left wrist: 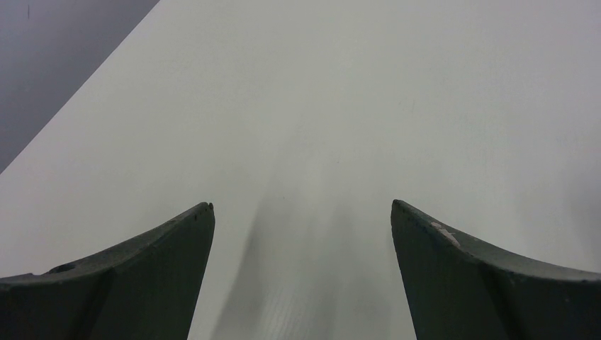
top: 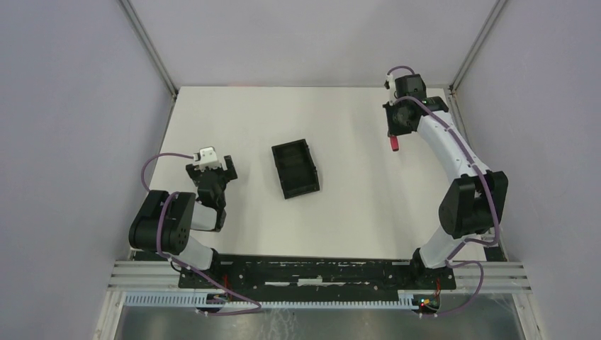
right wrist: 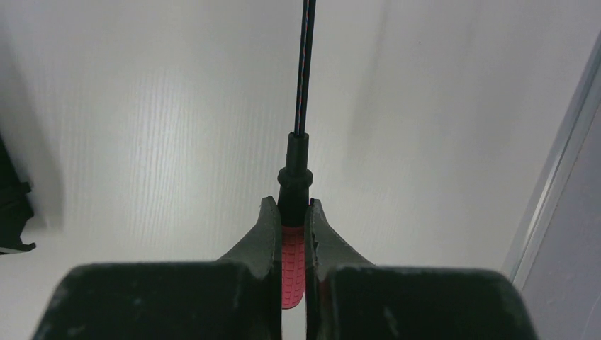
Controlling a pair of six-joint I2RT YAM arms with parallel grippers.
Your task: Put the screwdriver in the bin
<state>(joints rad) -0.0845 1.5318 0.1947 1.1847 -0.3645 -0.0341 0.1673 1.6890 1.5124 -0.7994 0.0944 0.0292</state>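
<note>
Left arm point(top: 170, 223): folded low at the near left corner of the table point(top: 354, 212).
Left gripper point(left wrist: 301, 205): jaws apart and holding nothing. In the wrist view only bare white table shows between the two dark fingers point(left wrist: 163, 262).
Bin point(top: 296, 168): lies on the table a little left of the middle, set askew to the table's edges. It is black with raised walls and nothing inside. It is near the left gripper but not touching it, and well apart from the right one. One corner of it shows at the left edge of the right wrist view.
Screwdriver point(right wrist: 293, 262): at the far right of the table, well apart from the bin and not in it. The red handle is pinched between the right fingers. The black collar and thin shaft stick straight out past the fingertips, over the white surface. From above, only a bit of red shows under the gripper. I cannot tell whether the tool touches the table.
Right gripper point(right wrist: 290, 205): jaws clamped on the screwdriver's handle, one finger on each side of the red grip.
Right arm point(top: 453, 152): stretched from its near base toward the far right corner.
Frame rail point(right wrist: 560, 170): pale metal strip along the table's right edge, near the gripper.
</note>
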